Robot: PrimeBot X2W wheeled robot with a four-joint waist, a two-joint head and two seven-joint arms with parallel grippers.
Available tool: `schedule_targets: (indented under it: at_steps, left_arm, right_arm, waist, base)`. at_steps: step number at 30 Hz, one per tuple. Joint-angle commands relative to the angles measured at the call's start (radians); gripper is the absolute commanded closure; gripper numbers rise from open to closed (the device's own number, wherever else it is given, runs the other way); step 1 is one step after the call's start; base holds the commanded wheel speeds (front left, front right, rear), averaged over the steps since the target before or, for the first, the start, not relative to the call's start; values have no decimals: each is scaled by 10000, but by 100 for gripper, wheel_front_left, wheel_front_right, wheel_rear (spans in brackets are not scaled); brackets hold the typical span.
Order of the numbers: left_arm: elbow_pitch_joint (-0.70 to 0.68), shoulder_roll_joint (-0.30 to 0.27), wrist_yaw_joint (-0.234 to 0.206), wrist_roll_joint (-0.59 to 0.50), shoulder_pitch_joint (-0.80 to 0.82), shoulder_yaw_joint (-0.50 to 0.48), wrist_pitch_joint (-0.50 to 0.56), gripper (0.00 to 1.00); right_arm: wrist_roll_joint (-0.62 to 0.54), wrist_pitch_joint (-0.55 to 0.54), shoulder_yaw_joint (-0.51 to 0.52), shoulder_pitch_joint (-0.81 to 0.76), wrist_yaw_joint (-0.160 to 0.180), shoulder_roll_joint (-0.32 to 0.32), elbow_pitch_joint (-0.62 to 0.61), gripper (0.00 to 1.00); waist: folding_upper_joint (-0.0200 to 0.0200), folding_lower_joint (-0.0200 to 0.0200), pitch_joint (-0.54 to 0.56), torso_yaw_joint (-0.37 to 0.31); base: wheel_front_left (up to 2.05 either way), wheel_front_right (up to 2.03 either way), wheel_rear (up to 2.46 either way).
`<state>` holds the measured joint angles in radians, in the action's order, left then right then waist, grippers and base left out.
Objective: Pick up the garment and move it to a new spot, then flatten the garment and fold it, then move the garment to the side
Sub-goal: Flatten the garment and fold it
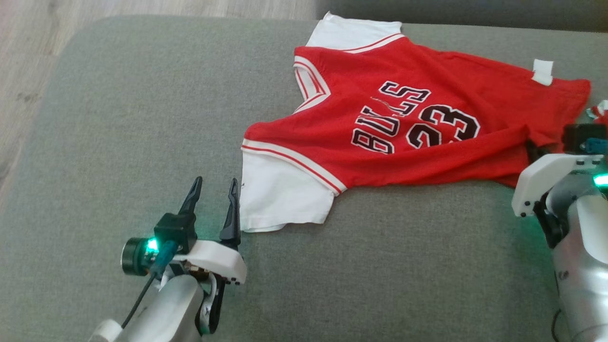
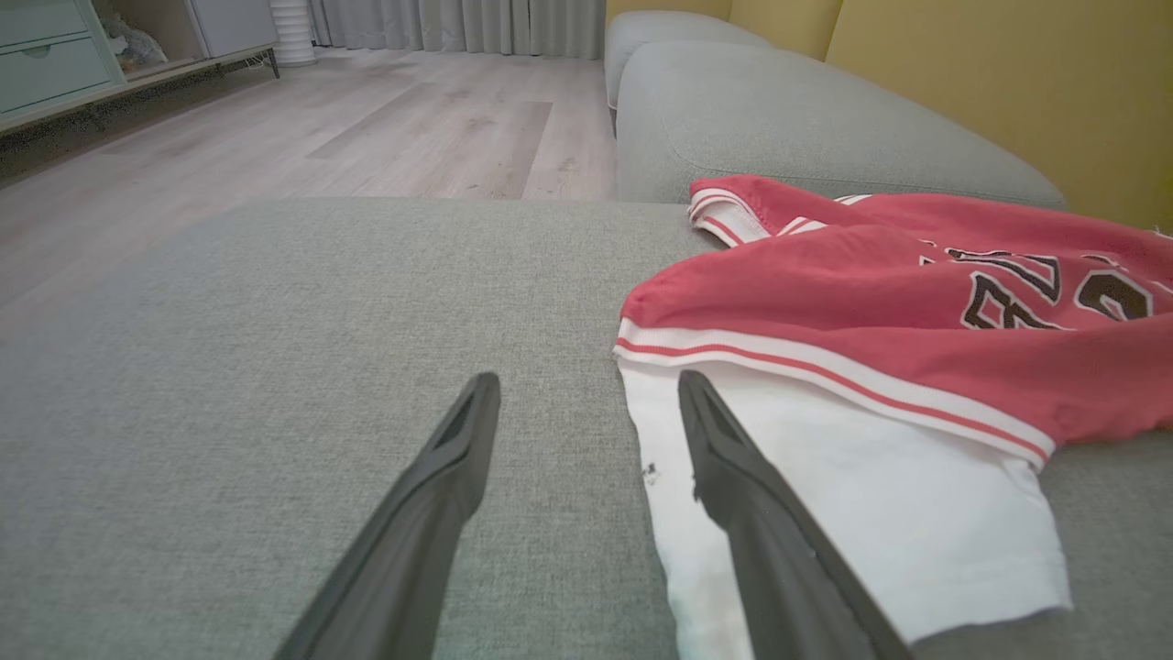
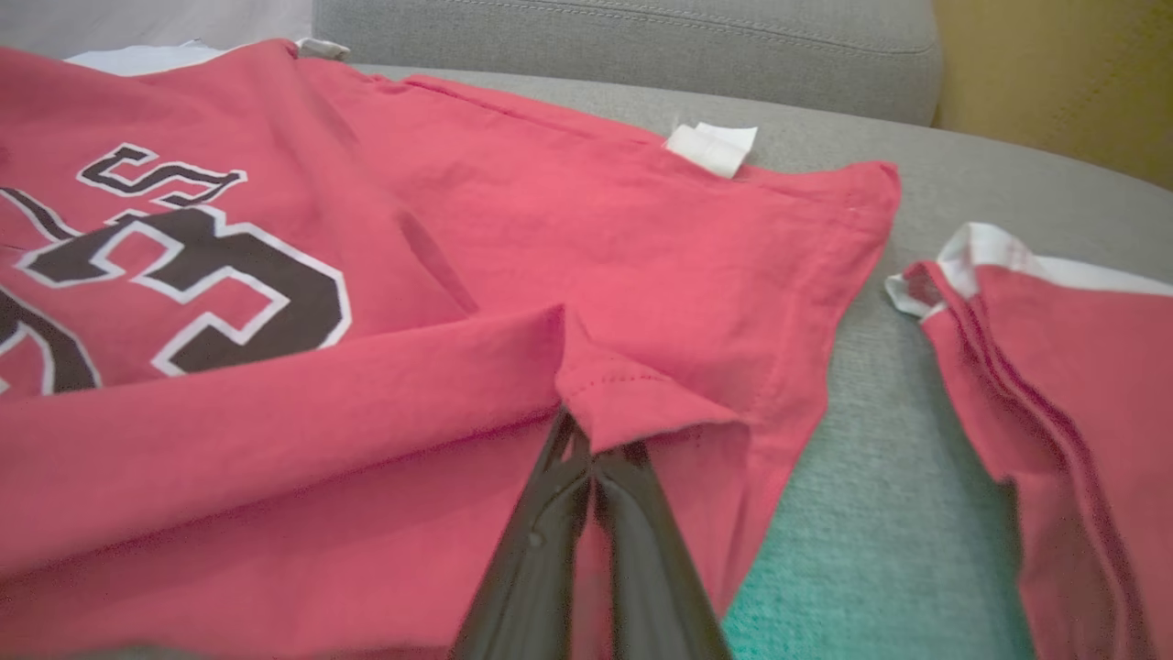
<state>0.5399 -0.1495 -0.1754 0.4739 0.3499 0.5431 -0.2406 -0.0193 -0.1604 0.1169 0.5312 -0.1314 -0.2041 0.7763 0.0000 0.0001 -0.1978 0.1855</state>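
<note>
The garment [image 1: 380, 99] is a red jersey with white sleeves and black lettering, spread across the grey sofa cushion [image 1: 118, 123]. My left gripper [image 1: 214, 186] stands open just left of the near white sleeve [image 2: 871, 495], its right finger [image 2: 733, 477] at the sleeve's edge. At the jersey's lower hem my right gripper [image 3: 579, 429] is shut on a fold of the red cloth [image 3: 623, 390], lifted a little off the cushion. In the head view, a finger of the right gripper shows beyond its white wrist housing [image 1: 546, 180].
A second red and white garment [image 3: 1054, 367] lies on the cushion to the right of the jersey. A wooden floor [image 2: 321, 128] lies beyond the cushion's far edge. Another grey cushion [image 2: 779, 110] and a yellow wall [image 2: 1008, 82] stand behind.
</note>
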Motion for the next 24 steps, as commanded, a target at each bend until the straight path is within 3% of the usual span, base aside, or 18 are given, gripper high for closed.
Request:
schedule_targets:
  at_steps: [1,3,4,5,6,17,24]
  left_arm:
    - [-213,-101,5,-75,483,-336,-152,0]
    - [-203,-92,8,-80,512,-343,-161,0]
    - [-194,-89,10,-82,524,-345,-165,0]
    - [-184,-86,12,-84,535,-345,-168,0]
    - [-173,-85,13,-85,546,-349,-171,0]
    - [-45,-131,-42,-37,499,-452,-193,0]
    - [-91,-137,-109,20,278,-558,-203,0]
  right_arm:
    - [-165,202,-150,531,7,-149,69,100]
    - [-287,363,-141,737,7,-181,432,100]
    - [-361,456,-130,833,7,-199,604,91]
    - [-451,570,-109,925,7,-227,764,6]
    - [-525,682,-72,1012,7,-233,920,0]
    - [-453,2905,158,1397,7,428,1196,0]
    - [334,3793,336,358,7,1252,128,0]
  waist:
    - [0,-1,-105,86]
    - [0,-1,-152,108]
    - [0,-1,-173,113]
    - [0,-1,-191,113]
    - [0,-1,-201,107]
    - [0,-1,174,-408]
    - [0,-1,617,-875]
  base:
    - [0,0,0]
    - [0,0,0]
    - [0,0,0]
    - [0,0,0]
    - [0,0,0]
    - [0,0,0]
    - [0,0,0]
